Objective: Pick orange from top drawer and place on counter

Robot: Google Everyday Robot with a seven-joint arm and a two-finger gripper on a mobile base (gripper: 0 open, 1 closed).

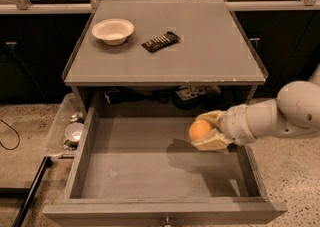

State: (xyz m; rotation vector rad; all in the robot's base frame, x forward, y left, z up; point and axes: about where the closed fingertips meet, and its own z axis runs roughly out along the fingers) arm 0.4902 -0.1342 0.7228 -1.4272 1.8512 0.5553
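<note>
The orange (200, 130) is a small round fruit held between my gripper's pale fingers (211, 143). My gripper (206, 131) is shut on it and holds it above the right part of the open top drawer (135, 171), clear of the drawer's floor; its shadow falls on the floor below. My white arm reaches in from the right. The counter (210, 56) is the grey square top just behind and above the drawer.
A white bowl (113, 30) and a dark flat packet (160, 41) lie on the counter's left and middle. A clear plastic tray (67, 128) of small items stands left of the drawer. Dark cabinets line the back.
</note>
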